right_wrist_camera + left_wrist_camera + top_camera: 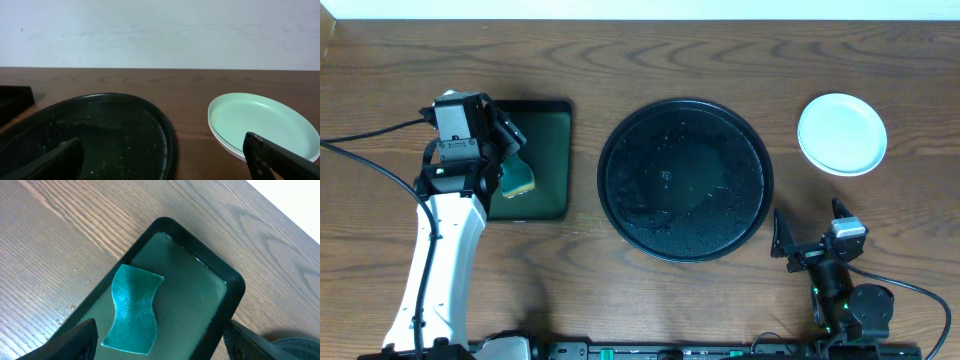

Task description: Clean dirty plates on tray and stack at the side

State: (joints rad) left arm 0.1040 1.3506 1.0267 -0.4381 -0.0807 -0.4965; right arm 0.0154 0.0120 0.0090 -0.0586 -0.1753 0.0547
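The large round black tray (684, 178) sits at the table's middle, speckled with droplets and with no plate on it; its rim shows in the right wrist view (167, 135). The pale plates (842, 133) lie stacked on the table at the right of the tray, pale mint in the right wrist view (262, 122). My left gripper (510, 150) is open above a teal sponge (134, 309) that lies in the small dark green tray (225, 282). My right gripper (810, 228) is open and empty near the front edge, between the black tray and the stack.
The rectangular green tray (548, 160) stands left of the black tray, with the sponge (517, 180) at its left side under my left wrist. Black cables run along the left side and front right of the wooden table (620, 60).
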